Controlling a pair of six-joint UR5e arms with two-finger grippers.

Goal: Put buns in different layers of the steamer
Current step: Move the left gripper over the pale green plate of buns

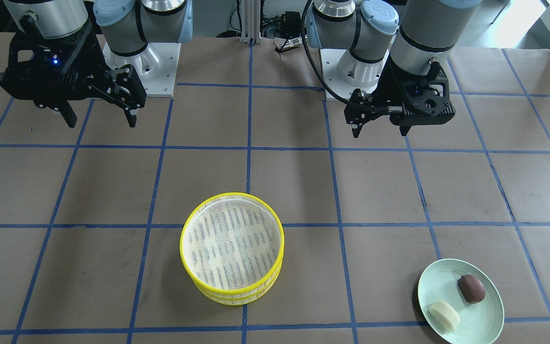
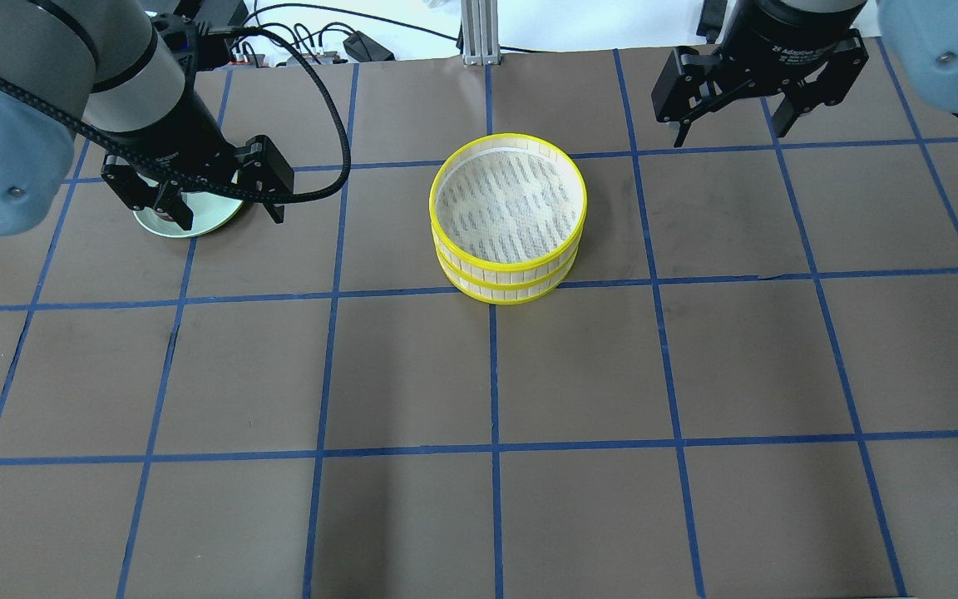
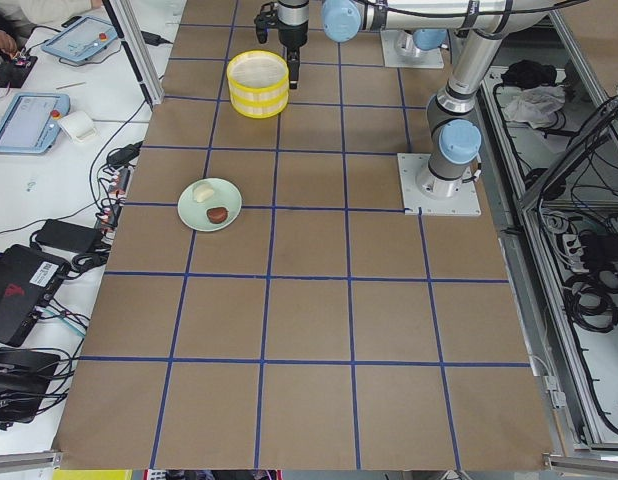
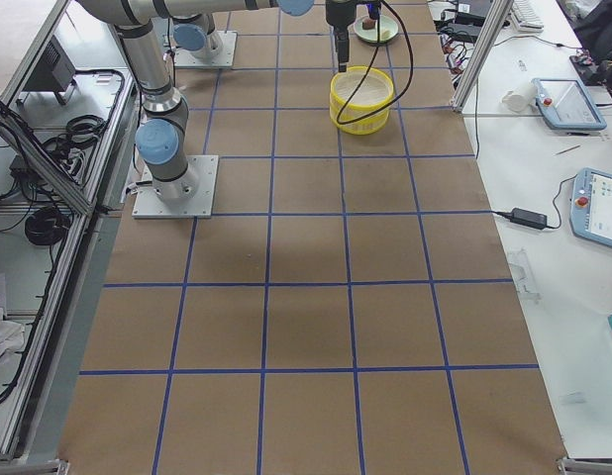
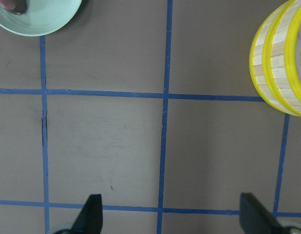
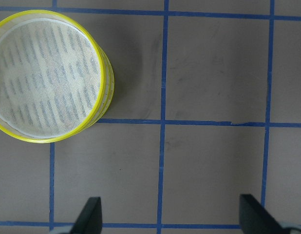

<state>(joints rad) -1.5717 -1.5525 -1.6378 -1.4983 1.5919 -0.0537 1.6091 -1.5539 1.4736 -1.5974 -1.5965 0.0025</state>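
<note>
The two steamer layers are stacked: the top tray (image 1: 232,243) (image 2: 509,204) sits on the lower tray (image 1: 241,298) (image 2: 512,291). Both have yellow rims, and the top mesh is empty. The cream-white bun (image 1: 444,315) and the reddish-brown bun (image 1: 471,288) lie on a pale green plate (image 1: 447,286). My left gripper (image 1: 380,131) (image 2: 228,215) is open and empty, high above the table, and in the overhead view it hides part of the plate (image 2: 213,218). My right gripper (image 1: 101,119) (image 2: 730,129) is open and empty, off to the stack's side. The stack also shows in the right wrist view (image 6: 46,75).
The brown table (image 1: 303,191) carries a blue tape grid. The left wrist view shows the plate's rim (image 5: 36,22) at top left and the stack's wall (image 5: 282,63) at the right edge. Tablets and cables lie past the table's far edge (image 3: 49,110).
</note>
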